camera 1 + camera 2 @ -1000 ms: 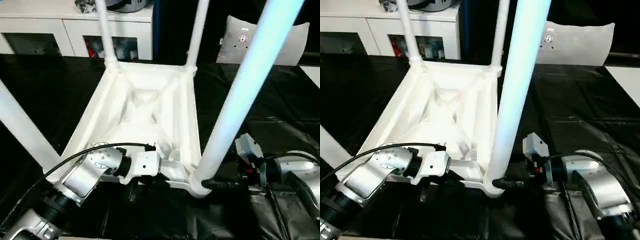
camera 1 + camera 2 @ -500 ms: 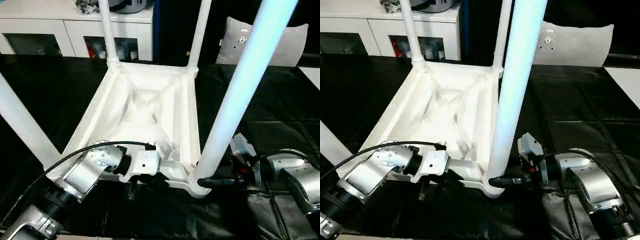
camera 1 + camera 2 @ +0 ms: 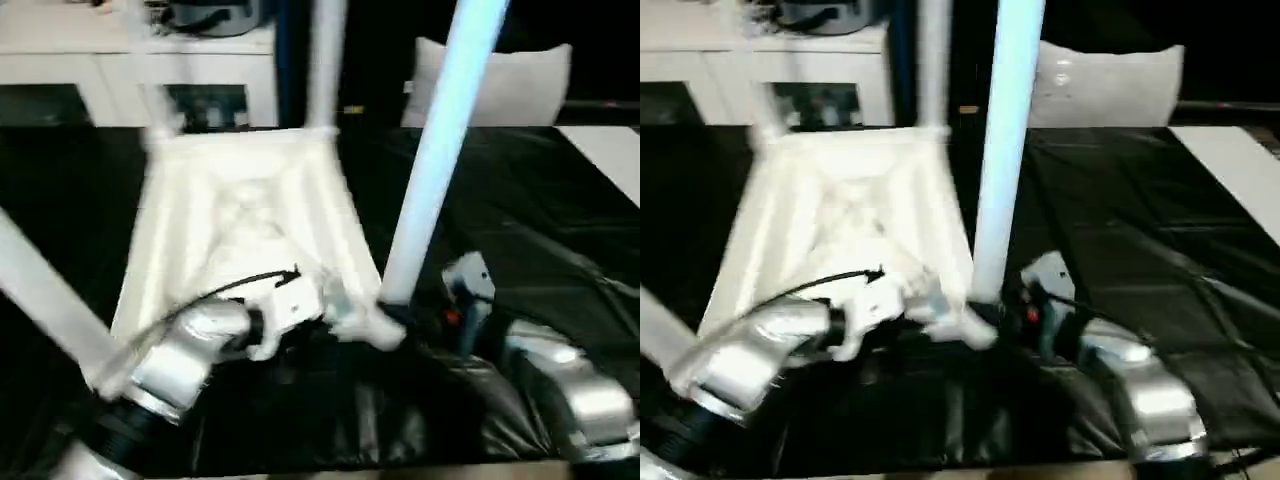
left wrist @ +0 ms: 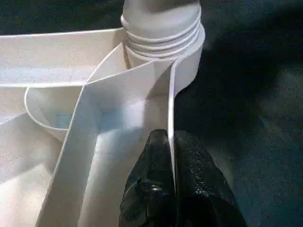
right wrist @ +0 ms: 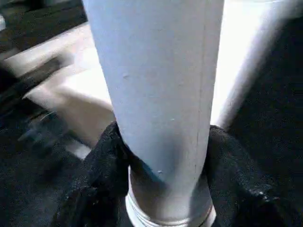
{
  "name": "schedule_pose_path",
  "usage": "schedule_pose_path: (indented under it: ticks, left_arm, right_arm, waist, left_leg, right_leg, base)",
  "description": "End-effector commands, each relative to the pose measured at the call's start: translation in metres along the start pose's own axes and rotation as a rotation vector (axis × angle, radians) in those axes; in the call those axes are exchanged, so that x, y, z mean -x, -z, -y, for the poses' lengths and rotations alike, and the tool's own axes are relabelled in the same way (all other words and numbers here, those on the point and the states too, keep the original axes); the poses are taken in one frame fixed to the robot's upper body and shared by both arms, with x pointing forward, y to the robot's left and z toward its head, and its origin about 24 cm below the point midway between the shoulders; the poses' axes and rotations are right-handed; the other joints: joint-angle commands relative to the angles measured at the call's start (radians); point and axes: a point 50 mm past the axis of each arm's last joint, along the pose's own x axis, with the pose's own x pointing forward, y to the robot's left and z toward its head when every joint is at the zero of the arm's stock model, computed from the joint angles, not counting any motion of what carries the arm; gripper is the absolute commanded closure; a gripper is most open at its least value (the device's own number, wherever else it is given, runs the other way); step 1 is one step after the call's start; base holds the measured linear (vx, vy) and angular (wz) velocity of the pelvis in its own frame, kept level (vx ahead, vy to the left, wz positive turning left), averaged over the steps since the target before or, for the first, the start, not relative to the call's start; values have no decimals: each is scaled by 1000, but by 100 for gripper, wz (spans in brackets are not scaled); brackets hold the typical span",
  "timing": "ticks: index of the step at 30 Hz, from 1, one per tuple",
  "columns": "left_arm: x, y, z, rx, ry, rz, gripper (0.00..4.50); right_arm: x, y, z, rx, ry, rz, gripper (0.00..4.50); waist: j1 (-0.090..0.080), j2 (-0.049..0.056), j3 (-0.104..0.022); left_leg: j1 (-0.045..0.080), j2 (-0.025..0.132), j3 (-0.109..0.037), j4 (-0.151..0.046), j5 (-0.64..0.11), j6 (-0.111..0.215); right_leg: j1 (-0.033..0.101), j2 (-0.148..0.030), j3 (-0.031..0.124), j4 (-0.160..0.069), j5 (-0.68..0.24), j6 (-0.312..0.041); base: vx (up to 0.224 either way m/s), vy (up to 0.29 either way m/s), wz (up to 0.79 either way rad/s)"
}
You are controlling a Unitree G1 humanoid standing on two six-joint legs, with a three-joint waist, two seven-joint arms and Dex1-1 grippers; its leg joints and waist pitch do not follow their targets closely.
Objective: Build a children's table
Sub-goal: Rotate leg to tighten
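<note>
The children's table (image 3: 240, 210) lies upside down on the black-covered work table, its white legs pointing up. My left gripper (image 4: 171, 142) is shut on the thin rim wall (image 4: 170, 109) of the top, right beside the near right corner socket (image 4: 163, 35). My right gripper (image 5: 165, 156) is shut on the base of the near right leg (image 3: 435, 160). One black finger (image 5: 106, 161) presses on each side of that leg, just above the socket. The near left leg (image 3: 45, 300) and the far right leg (image 3: 325, 60) also stand in their sockets.
A white cabinet (image 3: 120, 70) stands behind the work table, and a grey cushion (image 3: 530, 85) leans at the back right. A pale surface (image 3: 610, 150) borders the right edge. The black cover (image 3: 520, 230) is wrinkled around my right forearm (image 3: 570, 390).
My right gripper's fingers have closed in on the base of the near right leg. The whole picture has shifted and blurred, so the camera has moved. My left gripper keeps its pinch on the rim.
</note>
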Motion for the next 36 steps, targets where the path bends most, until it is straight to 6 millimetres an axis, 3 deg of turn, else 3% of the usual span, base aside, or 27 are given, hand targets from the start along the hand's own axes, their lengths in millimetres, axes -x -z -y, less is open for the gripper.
schedule_pose_path:
  ticks: [1,3,5,6,7,8,11,14,17,21,23,27,31,33,36]
  left_arm:
    - [-20,-18,22,9,56,81,450]
    - [-32,-25,23,58,-33,97,450]
    - [-40,-31,22,79,-102,109,450]
    - [-43,-34,21,81,-122,113,450]
    - [-43,-34,22,81,-124,113,450]
    - [-44,-37,22,73,-127,116,450]
    - [-42,-37,21,52,-118,106,450]
    - [-37,-33,19,23,-104,84,450]
    - [-33,-30,16,0,-78,71,450]
    - [-26,-24,14,-34,-40,53,450]
    - [-16,-16,11,-86,38,33,450]
    - [-5,-9,11,-131,152,17,450]
    - [9,2,12,-209,284,-38,450]
    - [10,2,12,-217,299,-40,450]
    - [16,4,11,-236,359,-46,450]
  right_arm:
    - [-18,4,-24,-23,-54,-27,253]
    - [-25,7,-25,-68,111,-24,253]
    - [-30,7,-29,-89,155,1,253]
    - [-33,5,-33,-89,158,22,198]
    - [-33,4,-34,-89,159,23,198]
    - [-34,2,-37,-86,160,49,184]
    - [-31,-3,-37,-65,148,86,148]
    - [-21,-4,-30,-4,109,84,129]
    - [-8,-6,-20,49,42,85,99]
    - [6,-10,-6,97,-13,72,54]
    - [26,-17,9,171,-128,33,37]
    - [40,-23,19,213,-241,-29,9]
    - [49,-26,26,240,-400,-98,9]
    - [50,-26,26,231,-422,-100,9]
    - [51,-26,27,208,-507,-120,42]
  waist:
    - [8,-12,-31]
    - [5,-10,-32]
    - [8,-4,-33]
    - [8,-6,-34]
    - [8,-5,-37]
    - [10,-1,-41]
    - [11,2,-44]
    - [9,4,-40]
    - [13,3,-40]
    - [19,-1,-43]
    - [21,-3,-47]
    - [26,-5,-46]
    - [37,-13,-48]
    - [40,-11,-48]
    - [48,-15,-51]
  left_leg:
    - [-27,36,-13,-86,-167,17]
    - [-23,38,-10,-86,-148,20]
    - [-28,37,-12,-87,-130,24]
    - [-26,38,-10,-86,-124,28]
    - [-25,39,-10,-85,-110,32]
    - [-31,38,-10,-84,-62,46]
    - [-32,38,-10,-81,-37,61]
    - [-31,41,-9,-85,-88,66]
    - [-32,42,-9,-84,-92,75]
    - [-32,42,-9,-81,-67,93]
    - [-30,45,-9,-78,-62,108]
    - [-29,48,-7,-77,-52,135]
    - [-26,51,-5,-75,-36,143]
    - [-24,52,-5,-74,-26,147]
    - [-22,51,-5,-72,-16,150]
  right_leg:
    - [37,-74,48,-113,-452,-108]
    - [30,-70,52,-111,-401,-113]
    - [38,-70,51,-107,-346,-121]
    - [36,-69,52,-108,-320,-125]
    - [37,-69,52,-105,-285,-131]
    - [44,-69,50,-95,-175,-156]
    - [49,-71,49,-91,-109,-174]
    - [49,-73,48,-98,-152,-180]
    - [50,-75,50,-98,-169,-175]
    - [53,-76,48,-96,-146,-181]
    - [54,-76,47,-91,-119,-192]
    - [51,-78,46,-87,-95,-219]
    - [50,-80,46,-83,-89,-236]
    - [48,-81,45,-81,-78,-248]
    - [49,-82,44,-75,-58,-265]
  base:
    - [0,0,0]
    - [0,0,0]
    - [0,0,0]
    - [0,0,0]
    - [0,0,0]
    - [0,0,0]
    - [0,0,0]
    - [0,0,0]
    - [0,0,0]
    - [0,0,0]
    - [0,0,0]
    - [0,0,0]
    - [0,0,0]
    - [0,0,0]
    - [0,0,0]
